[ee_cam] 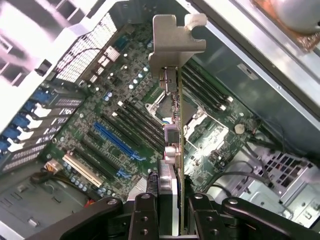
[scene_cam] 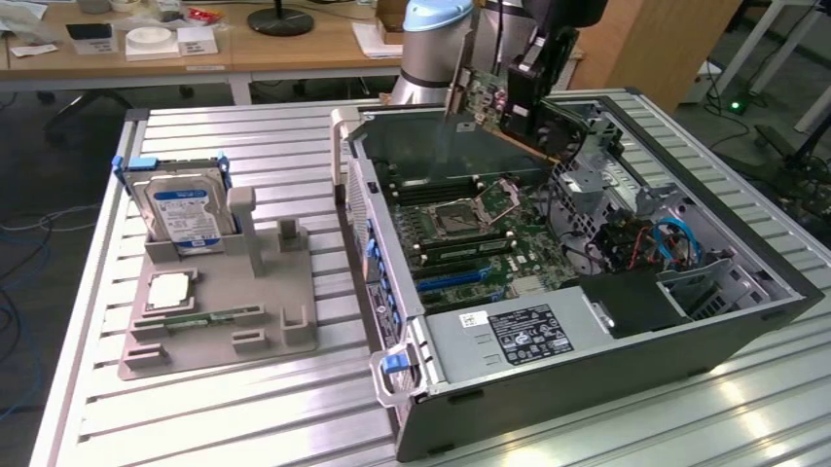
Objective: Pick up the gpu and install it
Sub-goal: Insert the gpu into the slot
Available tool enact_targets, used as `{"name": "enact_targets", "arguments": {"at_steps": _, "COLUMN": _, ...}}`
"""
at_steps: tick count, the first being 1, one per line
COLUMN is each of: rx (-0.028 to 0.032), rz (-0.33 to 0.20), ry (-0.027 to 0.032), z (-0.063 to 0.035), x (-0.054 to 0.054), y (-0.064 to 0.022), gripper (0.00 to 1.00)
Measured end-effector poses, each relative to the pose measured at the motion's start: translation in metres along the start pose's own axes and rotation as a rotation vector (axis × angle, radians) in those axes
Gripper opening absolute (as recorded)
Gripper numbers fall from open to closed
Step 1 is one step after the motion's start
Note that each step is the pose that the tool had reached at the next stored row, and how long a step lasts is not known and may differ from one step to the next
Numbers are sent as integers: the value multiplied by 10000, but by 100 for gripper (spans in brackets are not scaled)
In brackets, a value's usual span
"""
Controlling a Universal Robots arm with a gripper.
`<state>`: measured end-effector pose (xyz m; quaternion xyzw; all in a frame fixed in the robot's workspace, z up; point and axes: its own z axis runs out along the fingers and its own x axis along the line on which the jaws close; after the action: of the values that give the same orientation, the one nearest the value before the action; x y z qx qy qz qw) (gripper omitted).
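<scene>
One arm (scene_cam: 435, 39) is seen behind the far end of the open case (scene_cam: 746, 287), with its gripper (scene_cam: 530, 89) pointed down over the motherboard (scene_cam: 468, 243). The gpu (scene_cam: 484, 109) is clenched between the jaws and held on edge in the air, above the board and apart from it. In the wrist view its metal bracket (ee_cam: 172, 35) is seen at the far end, and blue slots (ee_cam: 117, 140) lie just beside its line. A hard drive (scene_cam: 185, 209) is stood in a grey holder (scene_cam: 234, 292) on the table (scene_cam: 234, 409), well apart from the case.
</scene>
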<state>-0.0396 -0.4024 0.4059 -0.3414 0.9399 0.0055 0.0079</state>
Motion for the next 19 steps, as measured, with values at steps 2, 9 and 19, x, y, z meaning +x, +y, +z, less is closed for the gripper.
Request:
{"name": "enact_targets", "arguments": {"at_steps": 2, "rx": -6, "rz": -340, "ry": 2, "z": 0, "x": 0, "y": 0, "gripper": 28}}
{"name": "enact_targets", "arguments": {"at_steps": 9, "rx": -16, "rz": -1234, "ry": -1, "z": 1, "x": 0, "y": 0, "gripper": 28}}
{"name": "enact_targets", "arguments": {"at_steps": 19, "rx": 15, "rz": -1873, "ry": 42, "z": 4, "x": 2, "y": -2, "gripper": 28}}
